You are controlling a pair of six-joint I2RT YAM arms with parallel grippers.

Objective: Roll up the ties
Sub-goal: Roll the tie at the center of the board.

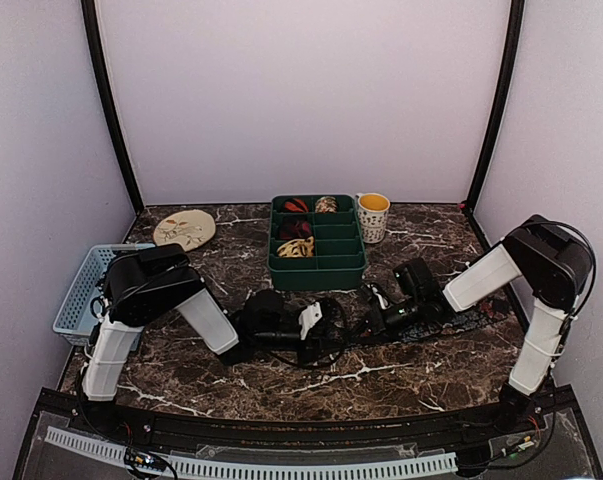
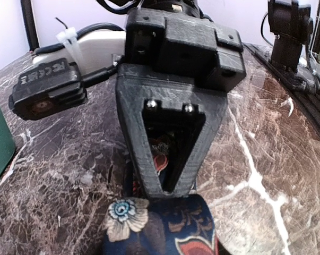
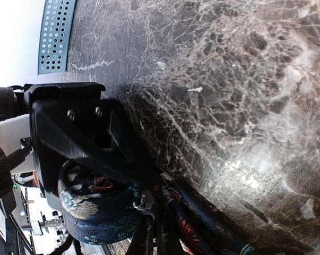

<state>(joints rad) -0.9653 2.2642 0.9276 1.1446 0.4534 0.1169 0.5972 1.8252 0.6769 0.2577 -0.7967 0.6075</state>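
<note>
I am rolling one tie [image 2: 165, 234] mid-surface, left gripper [image 2: 165, 191] and right gripper [image 3: 149, 180] clamping it; finished coils [image 1: 296, 247] are sitting in tray [image 1: 316, 278].

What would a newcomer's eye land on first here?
In the middle of the marble table, the left end effector is pinched on a navy floral tie, and the right end effector sits against its bunched part. Behind them, a green tray holds rolled ties.
</note>
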